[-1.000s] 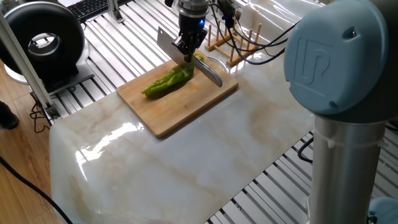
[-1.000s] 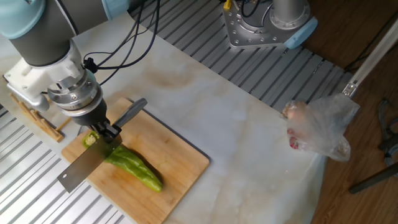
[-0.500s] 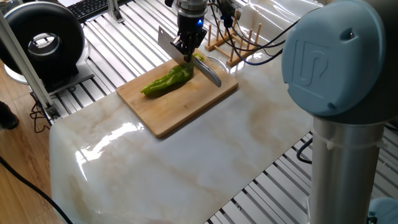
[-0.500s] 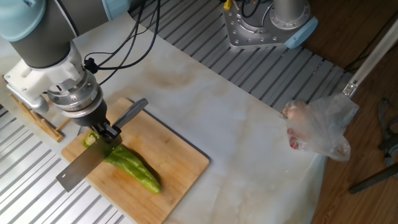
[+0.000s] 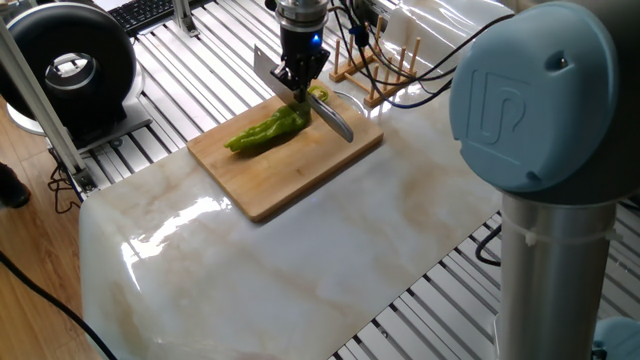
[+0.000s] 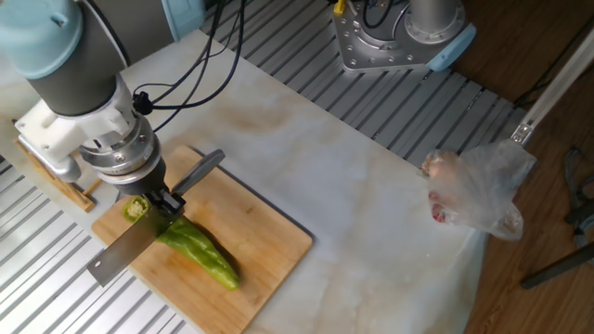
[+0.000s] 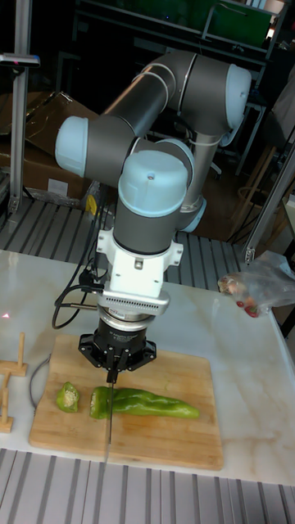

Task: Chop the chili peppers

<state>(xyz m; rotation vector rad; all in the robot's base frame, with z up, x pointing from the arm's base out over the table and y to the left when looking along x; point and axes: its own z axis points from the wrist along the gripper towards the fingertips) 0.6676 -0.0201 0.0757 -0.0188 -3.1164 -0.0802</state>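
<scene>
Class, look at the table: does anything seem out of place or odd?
A crumpled plastic bag with something reddish inside sits at the table's edge, far from the cutting board where the gripper holds a knife over the pepper.

You're in a robotics lab, not a kitchen. Marble counter (image 5: 300, 270) sits on aluminium slat framing (image 6: 445, 102), the robot arm's own base (image 6: 404, 37) is bolted alongside, and a keyboard (image 5: 150, 12) sits behind.

The cutting board (image 7: 172, 438) is set on the counter (image 5: 300, 270). On it the chili pepper (image 7: 152, 403) is laid lengthwise, a cut slice (image 7: 68, 398) just beside its end, the knife (image 6: 125, 251) placed over the pepper near its cut end.
</scene>
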